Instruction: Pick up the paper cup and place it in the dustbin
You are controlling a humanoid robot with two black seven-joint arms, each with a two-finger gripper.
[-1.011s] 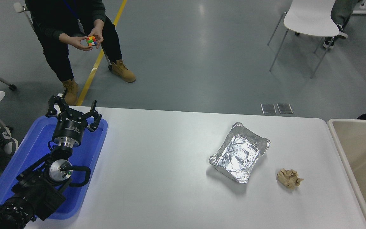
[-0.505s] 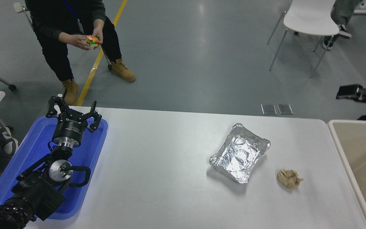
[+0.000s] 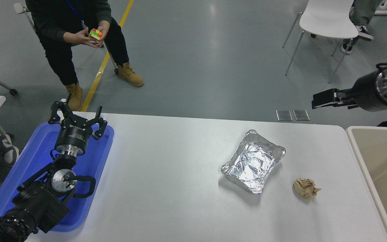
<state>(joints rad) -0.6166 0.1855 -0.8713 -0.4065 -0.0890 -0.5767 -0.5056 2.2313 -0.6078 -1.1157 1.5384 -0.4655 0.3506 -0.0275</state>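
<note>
No paper cup is showing anywhere on the tabletop [image 3: 166, 188] right now; if it is in the dustbin [image 3: 359, 152], it is lying out of sight, since only the bin's pale rim and part of its beige inside are reaching into view at the right edge. So I cannot tell where the cup is, though judging by the cleared surface and the arm's position, the drop may already be done.

The clearest change is happening above that bin. A second ago the right arm was barely showing at the right edge; half a second ago its tip was poking in; now the right gripper [image 3: 321, 101] is reaching well into view, hanging over the floor beyond the tabletop's far right corner, pointing left. Its fingers are appearing drawn together with nothing visible between them, and no cup is being carried. That suggests the arm is swinging back from the bin rather than heading in with a load.

Nearer the middle right, the silver foil tray [image 3: 253, 160] is sitting unmoved, with the crumpled brown paper wad [image 3: 305, 188] just beside it toward the bin, apart from it.

At the lower left, the left gripper [image 3: 77, 119] is staying parked over the blue tray [image 3: 99, 158], fingers spread wide and empty.

Beyond the tabletop, a person is turning a coloured cube [image 3: 95, 34] in both hands, and a white chair [image 3: 328, 20] is standing at the upper right.
</note>
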